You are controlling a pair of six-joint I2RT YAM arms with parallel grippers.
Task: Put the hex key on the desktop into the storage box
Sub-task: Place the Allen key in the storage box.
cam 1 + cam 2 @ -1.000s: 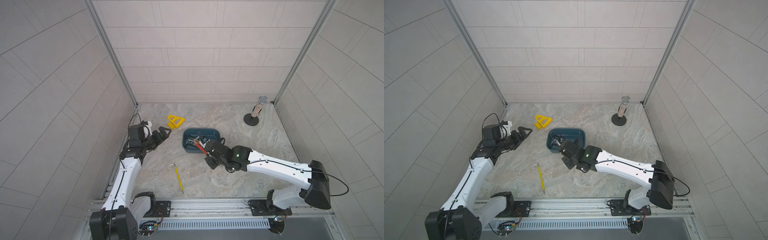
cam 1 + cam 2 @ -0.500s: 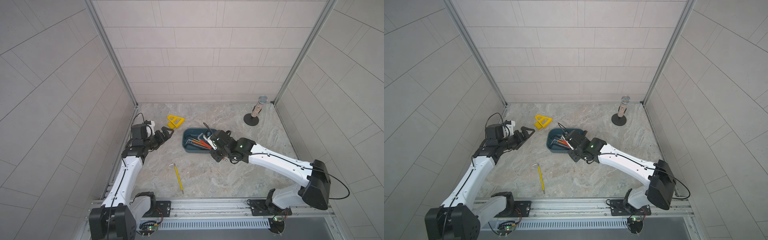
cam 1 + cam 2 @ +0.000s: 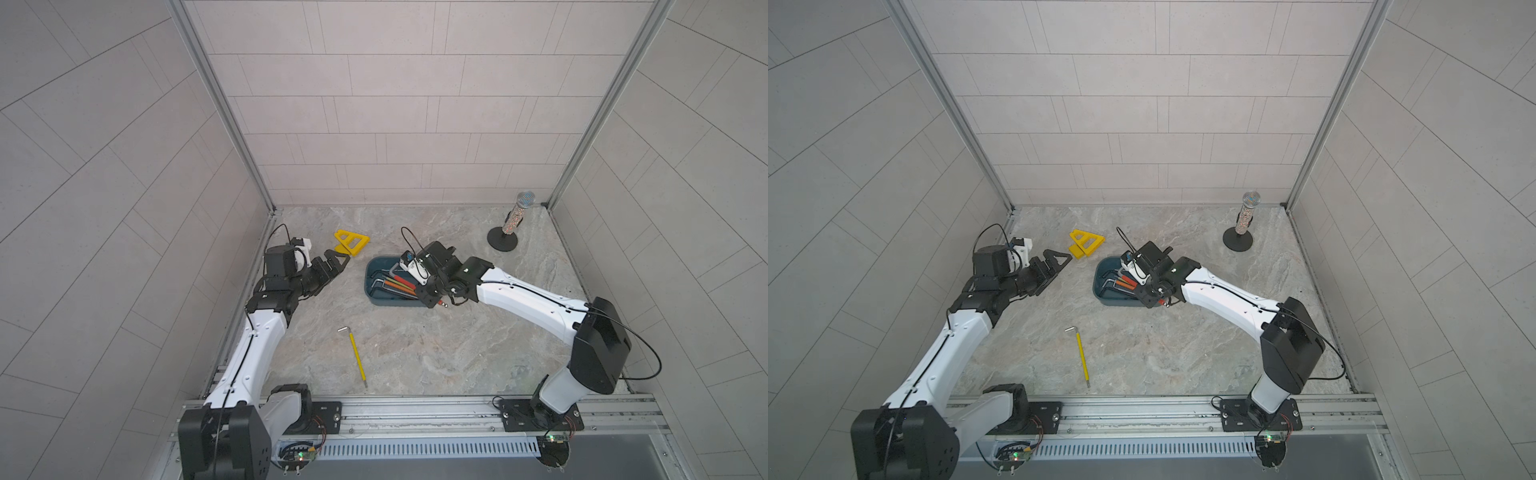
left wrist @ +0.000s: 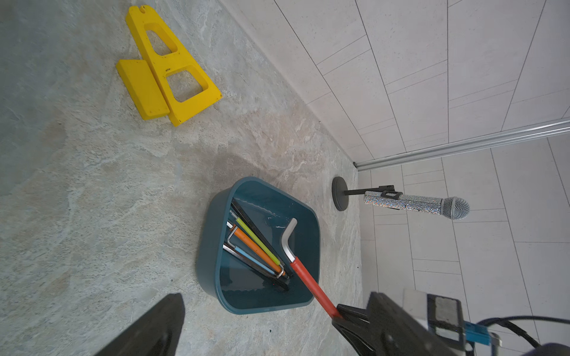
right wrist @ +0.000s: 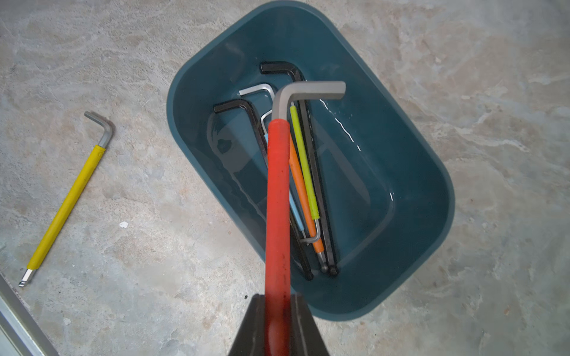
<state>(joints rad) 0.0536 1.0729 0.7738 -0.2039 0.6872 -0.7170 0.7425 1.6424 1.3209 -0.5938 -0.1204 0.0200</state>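
While the right gripper (image 5: 277, 305) pinches the red hex key (image 3: 405, 281), shaft slanting up-left over the storage box (image 3: 390, 302) mid-frame, yellow hex key (image 3: 356, 353) below, near-vertical, left gripper (image 3: 341, 261) spread.

Glossy plastic storage box (image 5: 370, 148), matt stone-patterned desktop (image 5: 138, 308), dull metal hex key (image 5: 277, 200), red-sleeved

**Key tail lost in the pincer**

The tail of the red hex key (image 5: 277, 191) vanishes between the fingers of the right gripper (image 5: 277, 300), themselves cut by the frame edge. Ahead of the pincer, its shaft covers parts of the other keys (image 5: 303, 160) in the storage box (image 5: 401, 154).
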